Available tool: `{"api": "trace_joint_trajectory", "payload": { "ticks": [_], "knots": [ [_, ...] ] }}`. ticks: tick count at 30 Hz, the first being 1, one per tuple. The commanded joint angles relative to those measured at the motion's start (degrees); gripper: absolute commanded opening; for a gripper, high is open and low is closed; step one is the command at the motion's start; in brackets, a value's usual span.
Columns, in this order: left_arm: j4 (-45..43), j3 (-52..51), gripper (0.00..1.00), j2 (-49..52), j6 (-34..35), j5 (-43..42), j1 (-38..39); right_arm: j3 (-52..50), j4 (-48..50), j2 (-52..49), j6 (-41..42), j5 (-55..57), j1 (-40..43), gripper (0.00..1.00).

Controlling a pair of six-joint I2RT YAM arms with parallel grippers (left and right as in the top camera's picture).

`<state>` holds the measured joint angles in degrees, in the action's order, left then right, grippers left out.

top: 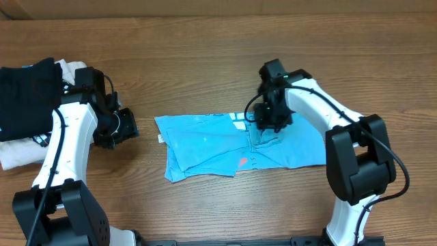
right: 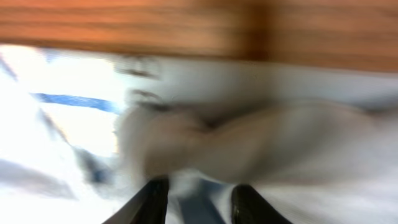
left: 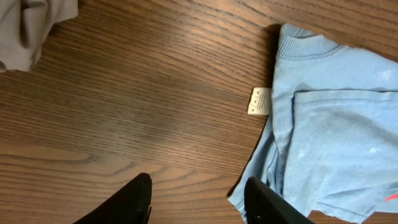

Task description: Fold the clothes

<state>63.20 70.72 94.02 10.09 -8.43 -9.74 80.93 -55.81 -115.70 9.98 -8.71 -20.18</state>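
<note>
Position: sky-blue T-shirt point(top: 218, 147) flat at centre of wooden table point(top: 205, 55). Partly folded: left portion doubled over, edges uneven.
On shirt middle: right gripper point(top: 268, 128), fingers narrowed on bunched fabric.
Beside collar, over bare wood: left gripper point(left: 198, 190), half-spread, empty.
Remaining, by estimate: further folds, squaring.

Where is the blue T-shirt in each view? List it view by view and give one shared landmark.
Overhead: the T-shirt lies mid-table, between the arms, the right gripper down on it right of centre.
Left wrist: right side of the picture, collar at top, white label at its edge.
Right wrist: blurred; pale cloth fills the lower part, bunched ahead of the fingers.
Shared landmark: the wooden table, in all three.
</note>
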Motion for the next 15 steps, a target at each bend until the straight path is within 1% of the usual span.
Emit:
{"api": "trace_joint_trajectory", "payload": {
  "ticks": [1, 5, 8, 10, 15],
  "knots": [
    [0.2, 1.2, 0.52, -0.5, -1.3, -0.8, 0.1, -0.1, 3.5, -0.2, -2.6, -6.0, -1.8, 0.36],
    [0.3, 1.2, 0.51, -0.5, -1.3, -0.8, 0.1, -0.1, 5.5, -0.2, -3.0, -6.0, -2.7, 0.36],
    [0.4, 1.2, 0.51, -0.5, -1.3, -0.8, 0.1, 0.1, 3.9, 0.0, -5.7, -6.4, -2.7, 0.36],
    [0.5, 1.2, 0.52, -0.5, -1.3, -0.8, 0.1, 0.8, 2.1, 0.6, -5.7, -5.9, -2.6, 0.36],
    [0.5, 1.2, 0.52, -0.5, -1.3, -0.8, 0.1, 3.0, 0.4, 6.0, -5.7, -2.8, -2.1, 0.37]
  ]
}}
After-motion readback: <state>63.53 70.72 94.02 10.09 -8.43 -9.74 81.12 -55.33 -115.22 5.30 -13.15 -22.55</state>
